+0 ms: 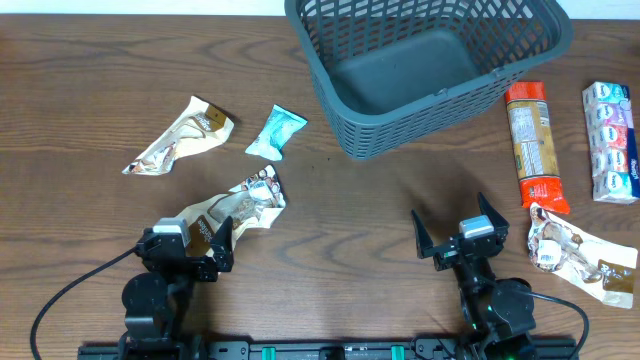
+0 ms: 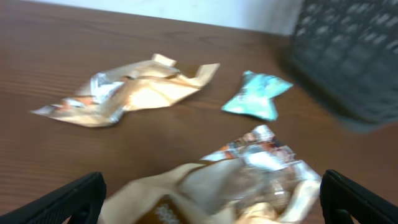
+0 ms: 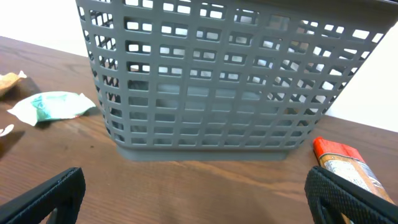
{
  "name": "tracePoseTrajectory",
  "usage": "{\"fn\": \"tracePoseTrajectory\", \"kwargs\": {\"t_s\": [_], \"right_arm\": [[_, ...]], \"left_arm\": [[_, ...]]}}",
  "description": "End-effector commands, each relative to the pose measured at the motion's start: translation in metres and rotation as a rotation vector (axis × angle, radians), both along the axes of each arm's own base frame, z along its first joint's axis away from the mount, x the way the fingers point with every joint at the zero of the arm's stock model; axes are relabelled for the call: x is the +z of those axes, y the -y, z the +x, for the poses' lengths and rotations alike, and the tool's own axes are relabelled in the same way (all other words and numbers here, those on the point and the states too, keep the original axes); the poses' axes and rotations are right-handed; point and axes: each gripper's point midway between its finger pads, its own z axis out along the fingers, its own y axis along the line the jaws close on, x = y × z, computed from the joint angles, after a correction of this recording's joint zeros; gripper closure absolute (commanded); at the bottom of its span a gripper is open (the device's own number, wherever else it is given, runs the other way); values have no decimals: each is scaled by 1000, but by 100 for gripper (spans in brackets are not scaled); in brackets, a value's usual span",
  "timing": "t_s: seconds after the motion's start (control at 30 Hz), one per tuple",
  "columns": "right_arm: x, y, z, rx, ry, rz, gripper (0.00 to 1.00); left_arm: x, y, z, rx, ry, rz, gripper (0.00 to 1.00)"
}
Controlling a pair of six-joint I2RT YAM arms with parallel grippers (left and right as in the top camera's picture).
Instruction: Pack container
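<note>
The container (image 1: 400,130), a dark grey-blue slotted basket, stands at the back centre-right and holds nothing I can see. The right wrist view shows its lattice wall (image 3: 217,81) straight ahead. My left gripper (image 1: 188,232) is open at the front left. A crumpled tan and clear snack packet (image 1: 245,200) lies just ahead of it, and in the left wrist view this packet (image 2: 249,180) reaches in between the open jaws of the left gripper (image 2: 211,199). My right gripper (image 1: 457,225) is open over bare wood in front of the basket, and in its wrist view the right gripper (image 3: 199,199) holds nothing.
A tan packet (image 1: 180,135) and a teal packet (image 1: 276,132) lie left of the basket. To the basket's right are an orange tube pack (image 1: 533,145), a white multi-pack (image 1: 610,140) and another tan packet (image 1: 580,255) beside the right gripper.
</note>
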Motion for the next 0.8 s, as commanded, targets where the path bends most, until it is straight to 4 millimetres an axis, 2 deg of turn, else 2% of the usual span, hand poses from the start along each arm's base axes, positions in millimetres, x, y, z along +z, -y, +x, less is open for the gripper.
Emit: {"fn": "tracePoseTrajectory", "kwargs": {"t_s": [0.0, 0.03, 0.1, 0.23, 0.3, 0.4, 0.5, 0.6, 0.67, 0.7, 0.77], "right_arm": [[15, -6, -2, 40, 54, 37, 1], [24, -6, -3, 41, 78, 44, 1], [42, -1, -4, 13, 114, 60, 1], [90, 32, -8, -161, 182, 92, 1], [114, 38, -10, -185, 204, 48, 1], [146, 42, -7, -207, 170, 10, 1], [179, 44, 1, -218, 81, -25, 1], [212, 26, 11, -123, -39, -56, 1], [231, -1, 12, 30, -112, -59, 1], [237, -16, 8, 124, -162, -54, 1], [240, -33, -1, 236, -264, -46, 1]], "left_arm": [[5, 38, -7, -181, -6, -189, 1], [13, 52, -11, -272, 16, -212, 1], [27, 69, -17, -376, 49, -249, 1], [59, 80, -22, -439, 89, -285, 1], [81, 87, -24, -478, 108, -279, 1], [112, 101, -26, -555, 114, -248, 1], [150, 126, -24, -675, 115, -201, 1], [183, 158, -22, -800, 92, -200, 1], [200, 184, -30, -924, 75, -216, 1], [206, 196, -35, -983, 63, -224, 1], [208, 215, -47, -1089, 14, -259, 1]]}}
